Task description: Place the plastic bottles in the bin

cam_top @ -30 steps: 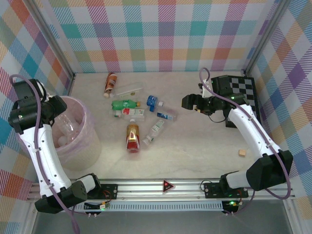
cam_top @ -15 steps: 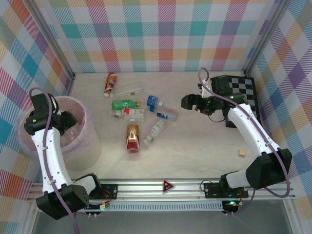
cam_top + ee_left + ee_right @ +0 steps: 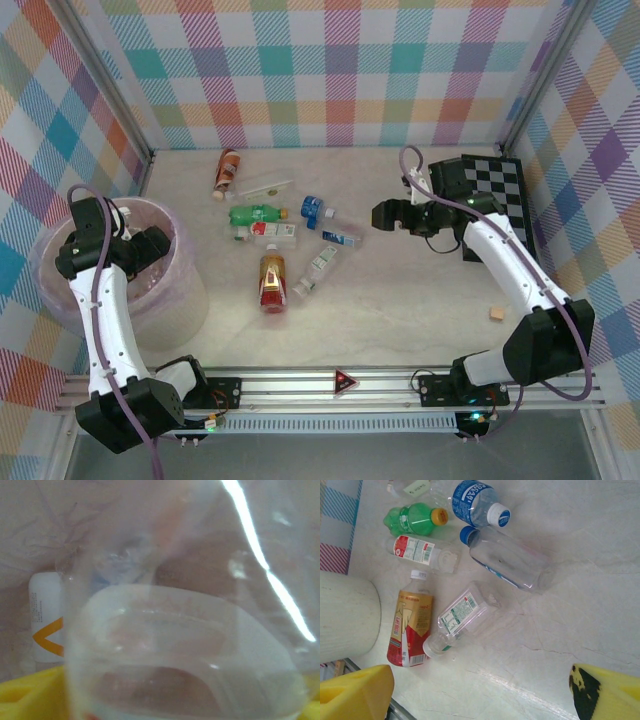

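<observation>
- The bin (image 3: 165,300) stands at the table's left edge, beside the left arm, with pale bottles lying inside it.
- The left gripper (image 3: 150,248) reaches down inside the bin's rim. Its wrist camera is close against a blurred clear bottle (image 3: 185,650), probably one of those in the bin, with a white bottle marked in orange (image 3: 46,622) behind it. The jaws are spread, not pinching.
- A brown-orange bottle (image 3: 227,172) lies at the back of the table, right beside a clear one.
- Mid-table, a green bottle (image 3: 255,213) with a yellow cap lies just beside a red-labelled clear bottle (image 3: 268,231). A red-and-gold labelled bottle (image 3: 272,280) lies nearer the arms.
- To their right lie a blue-labelled bottle (image 3: 315,209), a blue-capped clear bottle (image 3: 342,237) and a tilted green-labelled clear bottle (image 3: 315,270).
- The right gripper (image 3: 385,213) hovers just right of this cluster, its fingers spread wide with nothing between them.
- A checkerboard (image 3: 497,190) lies at the far right, and a small tan block (image 3: 495,313) sits nearer the front.
</observation>
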{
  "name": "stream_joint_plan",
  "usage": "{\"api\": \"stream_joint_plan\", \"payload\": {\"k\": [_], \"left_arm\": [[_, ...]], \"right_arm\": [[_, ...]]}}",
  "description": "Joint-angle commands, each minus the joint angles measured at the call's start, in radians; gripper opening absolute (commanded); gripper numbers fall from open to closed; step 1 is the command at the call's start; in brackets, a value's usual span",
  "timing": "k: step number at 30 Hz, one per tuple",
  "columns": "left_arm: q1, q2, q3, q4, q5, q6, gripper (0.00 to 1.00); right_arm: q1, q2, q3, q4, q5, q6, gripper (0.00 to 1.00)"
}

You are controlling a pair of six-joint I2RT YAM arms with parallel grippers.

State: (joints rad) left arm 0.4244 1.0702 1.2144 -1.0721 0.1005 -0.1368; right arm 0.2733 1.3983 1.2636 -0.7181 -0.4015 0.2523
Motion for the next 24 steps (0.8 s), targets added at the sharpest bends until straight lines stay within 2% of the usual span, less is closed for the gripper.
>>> {"api": "stream_joint_plan", "payload": {"k": [1, 4, 9, 13, 16, 21, 24], "left_arm": [[0.007, -0.012, 0.045, -0.035, 0.036, 0.009, 0.89], [0.007, -0.018, 0.087, -0.062, 0.035, 0.011, 0.94], [0.007, -0.033, 0.177, -0.117, 0.018, 0.023, 1.0], [0.009, -0.02, 0.251, -0.159, 0.008, 0.035, 1.0], [0.007, -0.022, 0.3, -0.182, 0.017, 0.034, 1.0], [0.005, -0.03, 0.382, -0.233, 0.047, 0.032, 1.0], [0.005, -0.036, 0.417, -0.261, 0.083, 0.034, 1.0]], "right_arm": [[-0.003, 0.018, -0.004, 0.044, -0.009, -0.085, 0.91], [-0.004, 0.038, 0.012, 0.059, 0.003, -0.14, 0.92], [-0.001, 0.115, 0.055, 0.049, 0.003, -0.337, 0.94], [0.013, 0.221, 0.113, 0.035, 0.028, -0.526, 0.94], [0.047, 0.317, 0.168, 0.032, 0.107, -0.617, 0.91], [0.11, 0.487, 0.272, 0.023, 0.207, -0.705, 0.87], [0.138, 0.554, 0.316, 0.029, 0.205, -0.737, 0.86]]}}
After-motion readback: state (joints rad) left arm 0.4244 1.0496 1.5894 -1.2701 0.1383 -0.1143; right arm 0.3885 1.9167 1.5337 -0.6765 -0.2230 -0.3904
